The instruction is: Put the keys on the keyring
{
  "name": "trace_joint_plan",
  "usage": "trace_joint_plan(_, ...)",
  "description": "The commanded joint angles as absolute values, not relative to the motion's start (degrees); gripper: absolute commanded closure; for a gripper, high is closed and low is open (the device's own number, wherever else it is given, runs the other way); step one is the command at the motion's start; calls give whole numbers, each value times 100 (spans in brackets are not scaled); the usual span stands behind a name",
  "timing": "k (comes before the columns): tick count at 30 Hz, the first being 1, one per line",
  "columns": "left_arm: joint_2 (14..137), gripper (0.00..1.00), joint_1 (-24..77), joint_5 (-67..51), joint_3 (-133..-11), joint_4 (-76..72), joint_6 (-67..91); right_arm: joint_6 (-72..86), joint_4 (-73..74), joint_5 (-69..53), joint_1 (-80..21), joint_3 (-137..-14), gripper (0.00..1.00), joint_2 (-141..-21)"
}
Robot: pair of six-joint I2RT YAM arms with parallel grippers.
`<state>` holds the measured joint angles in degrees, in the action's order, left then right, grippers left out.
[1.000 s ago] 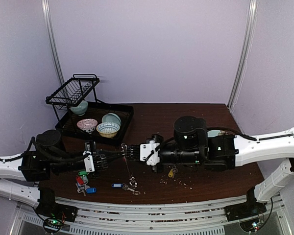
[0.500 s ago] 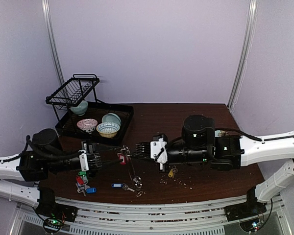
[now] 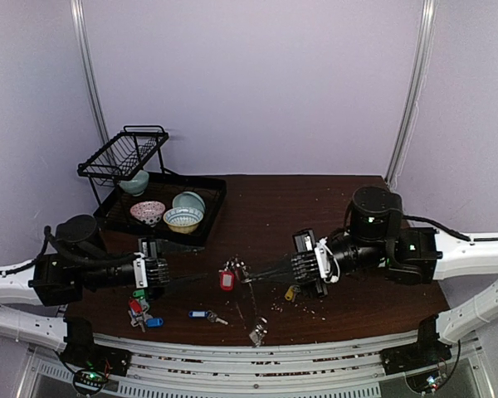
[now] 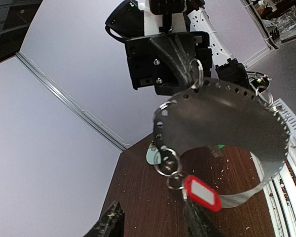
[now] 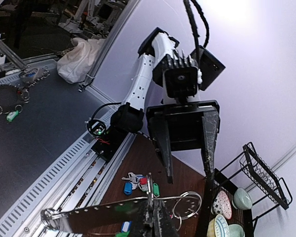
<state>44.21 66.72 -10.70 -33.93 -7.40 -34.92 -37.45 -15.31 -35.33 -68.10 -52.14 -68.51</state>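
Silver-grey flat oval keyring [image 4: 222, 116], red-tagged key [image 4: 202, 193] dangling, sits clenched in your right end effector [image 5: 154, 222] — steady it; send the released left end effector [image 4: 155, 219] for lower-left keys [image 3: 137, 307].

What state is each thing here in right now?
Keyring: held up by its rim.
Right tool: shut on the keyring.
Left tool: open, holding nothing.
Red-tagged key: hanging from the keyring.
Blue-tagged key: loose on the table.
Yellow-tagged key: loose on the table.
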Motion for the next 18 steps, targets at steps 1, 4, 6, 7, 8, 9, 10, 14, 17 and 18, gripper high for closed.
trace_joint_plan(1, 4329, 56, 6636, -1195, -3411, -953, -3422, -4610, -1293, -4251, -6785, -5382, 100, -6730)
trace_joint_plan(4, 4279, 54, 6637, -1209, -3344, -1045, -3406, -4857, -953, -4279, -6782, -5596, 100, -6774)
trace_joint_plan(6, 4316, 53, 6636, -1149, -3335, -1079, -3389, -4956, -839, -4391, -6777, -5678, 100, -6777)
trace_joint_plan(7, 4320, 53, 6636, -1108, -3346, -1080, -3378, -4985, -820, -4472, -6783, -5695, 100, -6765)
trace_joint_plan(8, 4316, 53, 6636, -1066, -3348, -1081, -3375, -4996, -822, -4547, -6782, -5707, 100, -6747)
trace_joint_plan(9, 4306, 53, 6636, -1026, -3341, -1106, -3375, -4993, -840, -4598, -6785, -5718, 100, -6735)
trace_joint_plan(10, 4285, 52, 6636, -972, -3322, -1127, -3379, -5007, -844, -4631, -6785, -5722, 100, -6714)
trace_joint_plan(14, 4303, 48, 6627, -891, -3309, -1164, -3375, -5114, -762, -4644, -6782, -5751, 100, -6678)
trace_joint_plan(17, 4337, 47, 6627, -940, -3336, -1134, -3354, -5150, -738, -4658, -6777, -5788, 100, -6694)
trace_joint_plan(18, 4334, 47, 6627, -939, -3332, -1142, -3342, -5146, -745, -4666, -6780, -5804, 100, -6701)
